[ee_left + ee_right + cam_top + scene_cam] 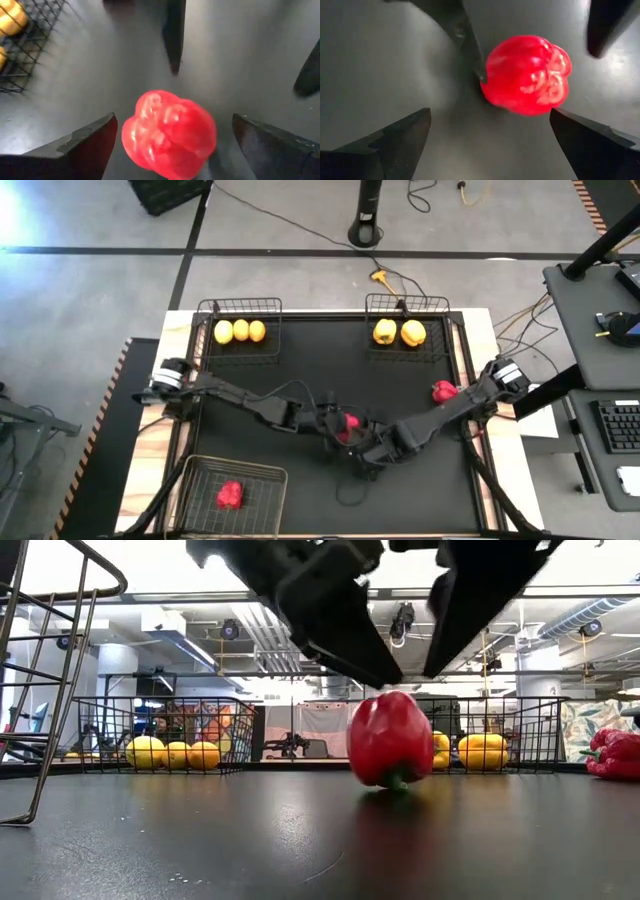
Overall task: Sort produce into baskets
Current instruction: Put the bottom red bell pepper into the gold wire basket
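A red pepper (349, 423) lies at mid-table, flanked by the wide-spread left gripper (170, 145) and the equally wide right gripper (490, 137); since both are crowded over it, a collision of fingers or a nudge that rolls the pepper away can be feared. Three citrus (240, 331) are held in the far left basket (270, 304), two yellow peppers (399, 332) in the far right basket (405, 301), and one red pepper (229, 496) in the near basket (270, 472). A third red pepper (444, 391) is left loose near the right edge.

Black table (300, 370), keyboard (620, 427) on a grey desk (590, 320), yellow cable plug (381, 277)
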